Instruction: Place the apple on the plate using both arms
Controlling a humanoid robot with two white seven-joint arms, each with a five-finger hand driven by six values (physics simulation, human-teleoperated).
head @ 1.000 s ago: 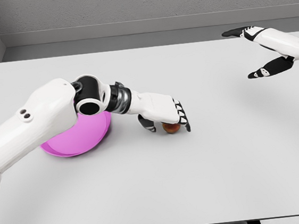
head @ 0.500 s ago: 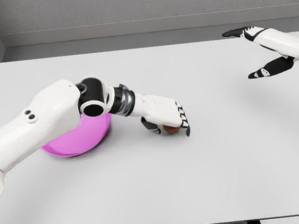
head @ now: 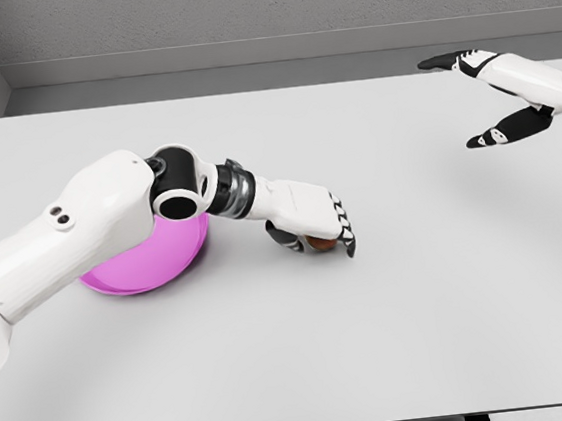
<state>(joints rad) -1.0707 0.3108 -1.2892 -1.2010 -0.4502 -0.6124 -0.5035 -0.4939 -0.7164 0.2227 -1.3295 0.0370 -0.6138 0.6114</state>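
I read no brand, label or lettering anywhere on my feed; the arm shells are plain white apart from two small dark dots on the left forearm.

My left hand [head: 307, 223] lies over the apple [head: 322, 242] near the middle of the table [head: 395, 339], palm down, fingers curled over the top and the thumb tucked in from the near-left side. Only a small brown-red sliver of the fruit shows beneath the fingers, seemingly still resting on the surface. I take the hand as closed around the apple.

The pink plate [head: 142, 270] sits to the left of the apple, near but apart from it. My own left elbow and forearm cross above it and hide most of its far half.

My right hand [head: 485, 98] hovers well apart at the far right of the table, fingers spread and holding nothing.

The table is a flat pale grey top. Behind its far edge runs a grey floor strip and a rough grey wall.
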